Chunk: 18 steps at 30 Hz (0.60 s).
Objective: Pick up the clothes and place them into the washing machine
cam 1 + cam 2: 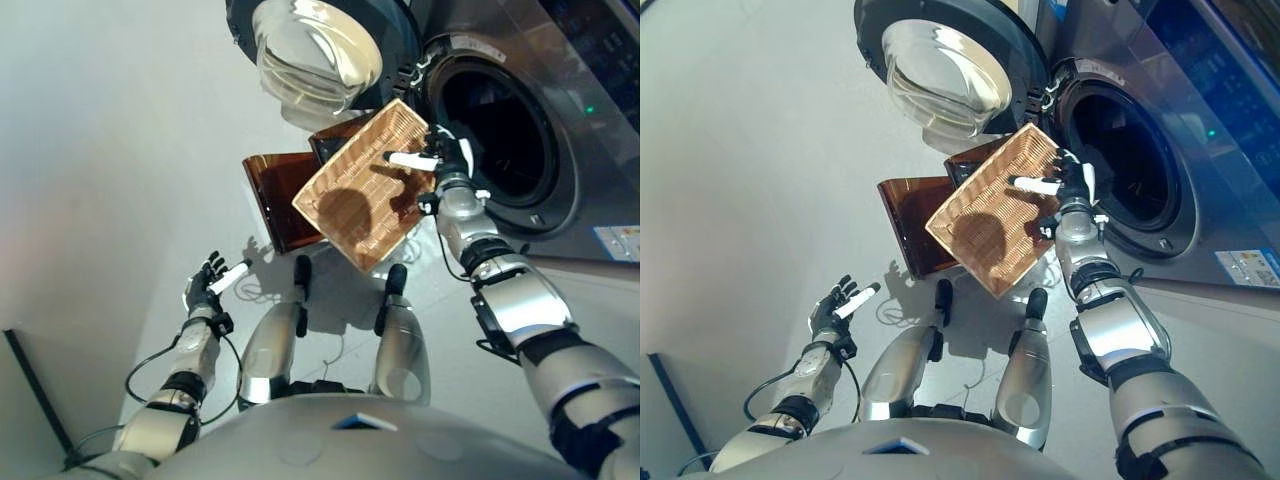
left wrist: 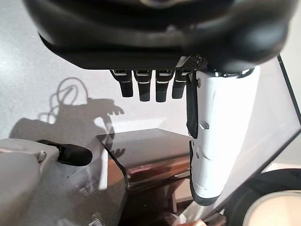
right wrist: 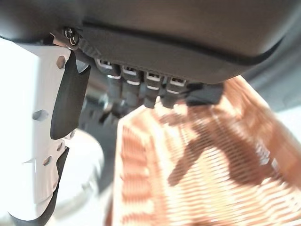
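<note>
2 hands over grey floor (image 1: 110,160), right hand (image 1: 447,152) open over wicker basket (image 1: 365,190) by washer (image 1: 520,130), left hand (image 1: 208,285) spread.

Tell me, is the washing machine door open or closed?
Open. The door is swung aside, and the dark drum opening shows beside the right hand.

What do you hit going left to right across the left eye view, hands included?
Left hand, open over the floor → brown stand → wicker basket, tilted → right hand open at the basket's edge → washing machine drum opening.
</note>
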### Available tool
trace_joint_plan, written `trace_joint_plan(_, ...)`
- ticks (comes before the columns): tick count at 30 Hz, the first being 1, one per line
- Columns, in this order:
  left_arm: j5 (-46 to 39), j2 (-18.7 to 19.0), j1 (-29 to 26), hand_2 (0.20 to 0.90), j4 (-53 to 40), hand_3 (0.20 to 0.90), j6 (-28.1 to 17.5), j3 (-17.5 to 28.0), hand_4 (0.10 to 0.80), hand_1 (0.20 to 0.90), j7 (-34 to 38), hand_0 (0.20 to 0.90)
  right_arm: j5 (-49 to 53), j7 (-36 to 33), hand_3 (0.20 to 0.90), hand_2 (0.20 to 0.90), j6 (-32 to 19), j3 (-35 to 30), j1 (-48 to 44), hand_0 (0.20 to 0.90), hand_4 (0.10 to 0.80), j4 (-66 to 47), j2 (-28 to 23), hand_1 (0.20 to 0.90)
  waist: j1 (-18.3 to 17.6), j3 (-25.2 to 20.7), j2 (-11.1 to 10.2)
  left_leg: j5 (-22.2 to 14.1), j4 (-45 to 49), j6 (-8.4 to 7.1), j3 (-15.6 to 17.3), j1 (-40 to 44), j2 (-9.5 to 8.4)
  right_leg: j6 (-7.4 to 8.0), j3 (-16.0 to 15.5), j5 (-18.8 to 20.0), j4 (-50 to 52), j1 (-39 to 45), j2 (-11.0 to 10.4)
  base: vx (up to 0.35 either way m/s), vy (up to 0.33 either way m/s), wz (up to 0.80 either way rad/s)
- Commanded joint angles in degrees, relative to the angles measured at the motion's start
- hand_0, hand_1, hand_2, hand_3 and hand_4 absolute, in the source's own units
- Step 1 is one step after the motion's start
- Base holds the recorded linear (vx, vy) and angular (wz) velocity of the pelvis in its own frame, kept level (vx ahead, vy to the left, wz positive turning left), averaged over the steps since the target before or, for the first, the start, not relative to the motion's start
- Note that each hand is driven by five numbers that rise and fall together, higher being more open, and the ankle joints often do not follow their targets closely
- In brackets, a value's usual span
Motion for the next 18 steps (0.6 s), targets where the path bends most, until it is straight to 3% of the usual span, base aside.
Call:
trace_joint_plan(1, 1.42, 3.52, -0.84, 0.9, 0.06, 0.9, -1.52, 1.97, 0.8, 0.9, 0.3, 0.9, -12.01, -1.79, 0.9, 0.9, -1.76, 1.98, -4.64, 0.9, 0.8, -2.72, -6.27, 0.9, 0.95, -0.11, -2.94, -0.28, 0.53, -3.43, -2.29, -0.57, -1.48, 0.08, 0.87, 3.11, -3.84, 2.66, 0.78, -0.006, -0.058, -0.01)
trace_joint_plan(4, 2.38, 4.17, -0.75, 0.9, -0.94, 0.9, -1.74, 3.09, 0.8, 0.9, 1.18, 0.9, -27.04, -4.61, 0.9, 0.9, 0.14, 6.62, -4.45, 0.9, 0.8, -7.84, -10.87, 0.9, 0.96, 1.48, -4.74, -0.03, 0.63, -3.68, -3.0, -1.03, -0.7, 0.09, 0.16, 3.15, -3.87, 2.61, 1.47, -0.002, -0.05, 0.04)
trace_joint_plan(5, 2.38, 4.17, -0.77, 0.9, -0.93, 0.9, -1.74, 3.1, 0.8, 0.9, 1.18, 0.9, -27.04, -4.61, 0.9, 0.9, 0.14, 6.62, -4.47, 0.9, 0.8, -7.84, -10.88, 0.9, 0.91, 1.37, -4.75, 0.11, 0.57, -3.67, -3.03, -1.18, -0.74, 0.11, 0.13, 3.28, -3.97, 2.49, 1.44, 0.003, -0.055, 0.1)
trace_joint_plan(8, 3.67, 4.55, -1.16, 0.9, -1.11, 0.9, -1.97, 4.27, 0.8, 0.9, 2.25, 0.9, -49.39, -6.42, 0.9, 0.9, 2.8, 15.44, -4.82, 0.9, 0.8, -12.08, -17.39, 0.9, 1.16, 3.01, -6.35, 0.14, 0.89, -4.11, -4.1, -2.28, -0.01, 0.14, -0.87, 2.94, -3.87, 2.26, 2.04, 0.0, -0.069, 0.11)
trace_joint_plan(9, 3.67, 4.54, -1.19, 0.9, -1.12, 0.9, -1.97, 4.29, 0.8, 0.9, 2.26, 0.9, -49.41, -6.42, 0.9, 0.9, 2.8, 15.44, -4.85, 0.9, 0.8, -12.08, -17.4, 0.9, 1.09, 2.91, -6.36, 0.37, 0.81, -4.09, -4.15, -2.47, -0.06, 0.16, -0.92, 3.15, -4.01, 2.13, 1.99, 0.021, -0.068, 0.06)
trace_joint_plan(12, 2.63, 4.98, -3.22, 0.9, -0.88, 0.9, -2.7, 4.94, 0.8, 0.9, 3.11, 0.9, -62.23, -6.75, 0.9, 0.9, 4.17, 22.21, -4.02, 0.9, 0.8, -8.34, -21.08, 0.9, 1.76, 4.4, -7.95, 0.55, 1.01, -4.81, -5.48, -4.03, 0.52, 0.05, -2.36, 2.69, -3.9, 1.45, 2.64, 0.003, -0.076, 0.14)
trace_joint_plan(18, 0.52, 5.74, -6.21, 0.9, -1.5, 0.9, -3.11, 5.35, 0.8, 0.9, 5.54, 0.9, -67.31, -8.52, 0.9, 0.9, 6.68, 25.15, -5.0, 0.9, 0.8, -1.62, -19.98, 0.9, 2.62, 6.01, -9.54, 1.16, 0.99, -5.4, -6.88, -6.26, 1.16, 0.0, -3.61, 2.85, -4.35, 0.04, 3.16, 0.006, -0.052, 0.16)
